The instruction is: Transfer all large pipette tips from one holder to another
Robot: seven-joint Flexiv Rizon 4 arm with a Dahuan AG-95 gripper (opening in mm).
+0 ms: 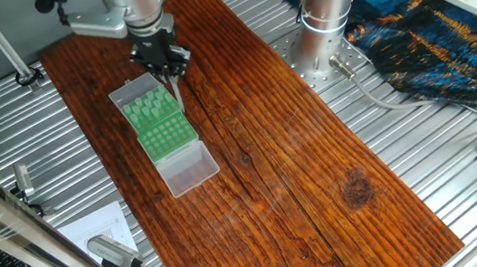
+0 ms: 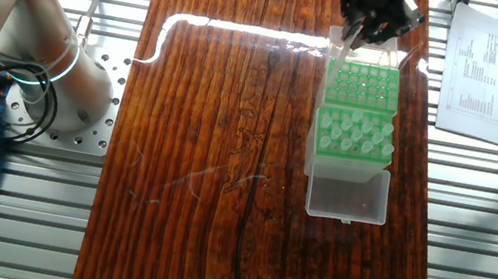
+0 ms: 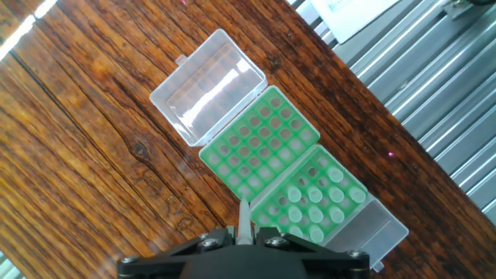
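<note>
Pinching one translucent tip (image 3: 243, 221) between closed fingers, end effector (image 1: 173, 71) above rack edge. Tip pointing down, just beside near edge of green holder with open holes (image 3: 260, 143). Remaining large pipette tips (image 2: 356, 134) seated upright in adjoining green holder (image 2: 354, 142). Both holders side by side, touching, flanked by clear hinged lids (image 3: 208, 84). All resting on wooden bench (image 1: 316, 169). Printed sheet (image 2: 493, 74) beside bench.
</note>
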